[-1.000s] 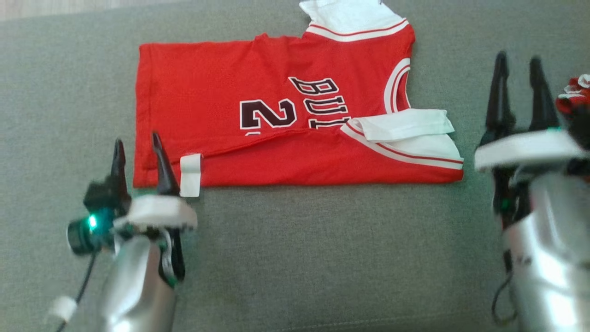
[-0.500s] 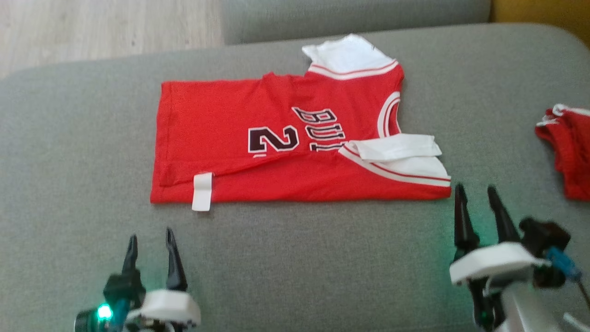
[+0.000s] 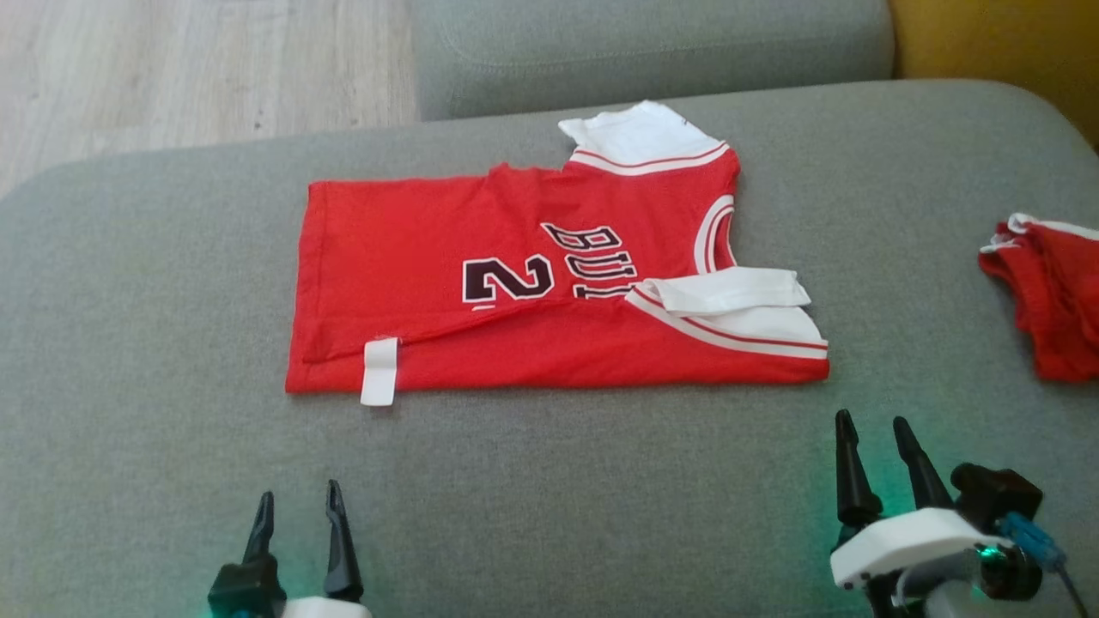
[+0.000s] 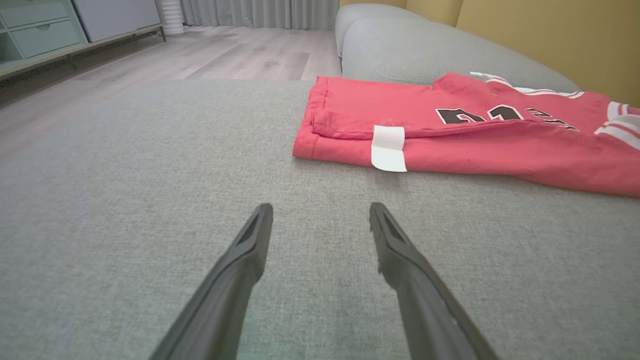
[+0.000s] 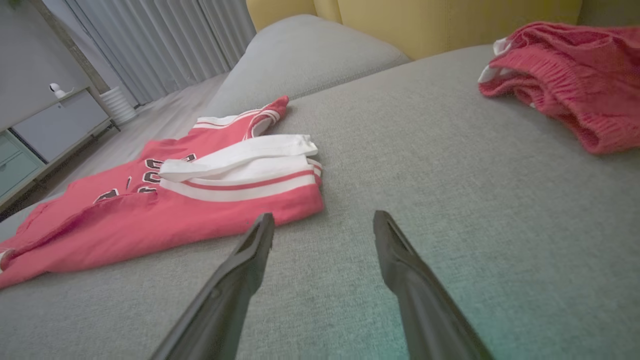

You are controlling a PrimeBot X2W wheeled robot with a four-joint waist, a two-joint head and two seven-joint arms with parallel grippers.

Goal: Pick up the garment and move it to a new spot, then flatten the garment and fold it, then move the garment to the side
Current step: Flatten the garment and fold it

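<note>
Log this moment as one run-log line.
red jersey: partly folded, flat on sofa cushion | left gripper: open, empty, clear of jersey | right gripper: open, empty, clear of jersey | second red garment: far right

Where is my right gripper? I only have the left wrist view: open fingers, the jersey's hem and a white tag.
Observer: The right gripper hangs open above the couch, just short of the jersey's sleeve corner, not touching it.
Operator: Anything else on the couch?
Observer: A second red garment lies bunched at the far right.
Operator: And the near sleeve?
Observer: The white sleeve lies folded back on top of the jersey.
</note>
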